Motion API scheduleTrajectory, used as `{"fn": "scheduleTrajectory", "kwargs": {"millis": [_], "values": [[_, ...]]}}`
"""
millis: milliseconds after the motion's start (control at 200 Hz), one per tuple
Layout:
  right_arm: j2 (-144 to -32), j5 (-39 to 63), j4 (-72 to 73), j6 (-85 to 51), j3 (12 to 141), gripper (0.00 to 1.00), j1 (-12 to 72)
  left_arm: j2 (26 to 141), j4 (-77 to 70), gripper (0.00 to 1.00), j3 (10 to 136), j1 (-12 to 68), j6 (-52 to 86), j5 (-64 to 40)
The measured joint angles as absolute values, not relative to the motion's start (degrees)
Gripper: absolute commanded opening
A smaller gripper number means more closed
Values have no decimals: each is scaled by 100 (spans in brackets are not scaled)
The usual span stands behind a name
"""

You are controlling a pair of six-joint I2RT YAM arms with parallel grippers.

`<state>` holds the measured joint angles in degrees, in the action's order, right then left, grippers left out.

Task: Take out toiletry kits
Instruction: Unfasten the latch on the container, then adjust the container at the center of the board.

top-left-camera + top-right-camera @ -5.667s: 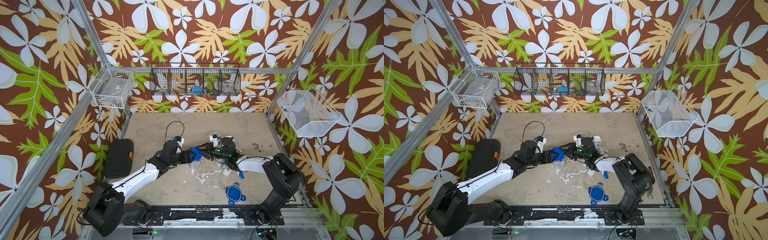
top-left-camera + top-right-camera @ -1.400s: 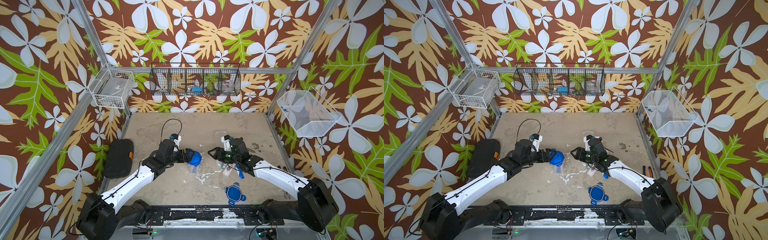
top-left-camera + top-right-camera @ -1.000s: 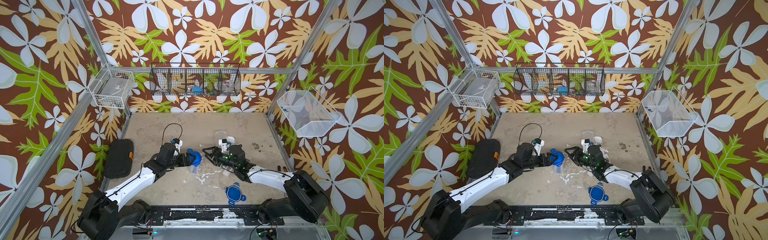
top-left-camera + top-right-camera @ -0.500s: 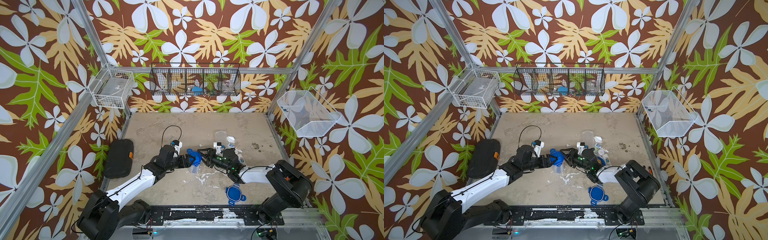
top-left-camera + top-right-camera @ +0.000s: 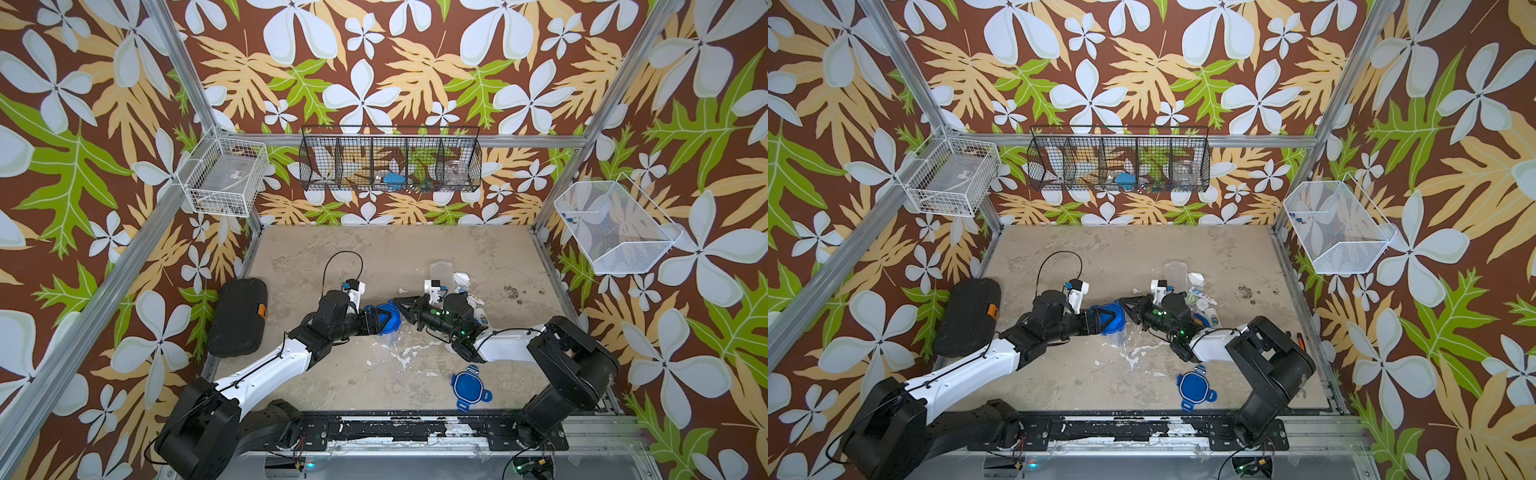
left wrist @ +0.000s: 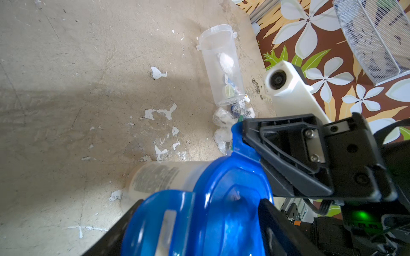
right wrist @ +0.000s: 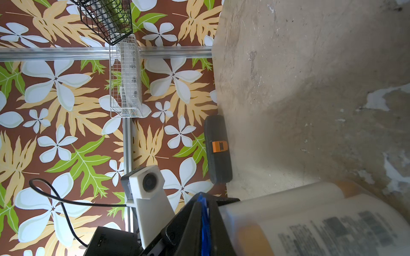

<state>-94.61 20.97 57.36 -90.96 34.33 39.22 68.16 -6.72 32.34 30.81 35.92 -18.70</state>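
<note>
Your R gripper (image 6: 246, 141) pinches a tab of blue lid (image 6: 221, 199), prob to peel it; L gripper (image 5: 384, 322) straddles jar (image 6: 155, 177) top to steady. Clamped? Can't tell.

Layout: lidded jar (image 6: 159, 177) sits mid-table (image 5: 374, 249). Left gripper (image 5: 381, 322) is on its left side, right gripper (image 5: 399, 306) on its right, at a lid tab. Open jar (image 5: 440, 270) is behind and to the right. Toiletry items (image 5: 471, 297) are heaped just beside it, further right, behind the right arm. Loose lid (image 5: 467, 384) lies front right. Case (image 5: 237, 318) is at the left table edge. Rack (image 5: 390, 164) hangs on the back wall, left-wall basket (image 5: 226, 178) and right-wall basket (image 5: 615, 228) on the sides.
</note>
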Motion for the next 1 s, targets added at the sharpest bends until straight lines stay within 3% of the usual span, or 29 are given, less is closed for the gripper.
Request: {"fn": "scheduleTrajectory", "kwargs": {"millis": [145, 285, 410, 626, 806, 1001], "values": [[-9332, 2237, 5527, -8882, 3452, 14, 3776, 6895, -819, 77, 3218, 3081, 3577, -1870], [-8960, 2349, 4434, -8125, 4056, 37, 3636, 6884, -825, 79, 3214, 3081, 3590, -1817], [-8488, 2095, 3098, -7113, 4696, 45, 3632, 6884, -617, 86, 3358, 3081, 3588, -1684], [-8322, 1184, 427, -5795, 5048, 44, 3579, 6866, 499, 100, 4095, 3079, 3518, -1448], [-8772, 1004, -869, -5059, 5780, 41, 3612, 6930, 681, 100, 4836, 3074, 3347, -1356], [-9063, 840, -1577, -4659, 6239, 39, 3824, 7026, 819, 97, 4779, 3074, 3140, -1249]]}}
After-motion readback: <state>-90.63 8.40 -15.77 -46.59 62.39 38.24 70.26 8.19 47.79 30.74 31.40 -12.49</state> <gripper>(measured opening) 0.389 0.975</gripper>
